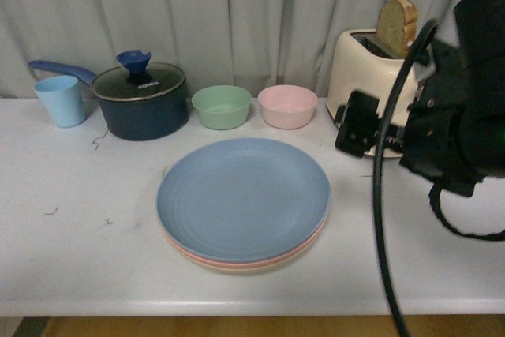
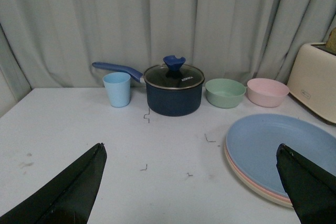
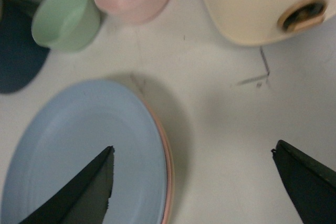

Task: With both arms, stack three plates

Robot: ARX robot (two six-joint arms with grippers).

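Stack: blue plate [image 1: 243,197] on top, pink plate [image 1: 304,252] edge under it, cream plate [image 1: 237,267] edge lowest; centred near the front of the table [image 1: 71,234]; task looks done.
Cup [image 1: 61,100]: light blue, far left, by the curtain.
Pot [image 1: 140,100]: dark blue, glass lid, handle passing behind the cup.
Green bowl [image 1: 222,106]: behind the stack, apart from it.
Pink bowl [image 1: 287,105]: just beside the green bowl.
Toaster [image 1: 364,69]: cream, one bread slice standing in it.
Left gripper [image 2: 191,182]: fingers wide apart, holding nothing, raised well up, left of the stack.
Right gripper [image 3: 191,182]: fingers wide apart, empty, raised over the stack's right edge, in front of the toaster.
Cable [image 1: 383,195]: black, hangs from the right arm.
Risk: the cable or a lowered finger could catch the rim and slide the plates apart; a swing back could knock the toaster.
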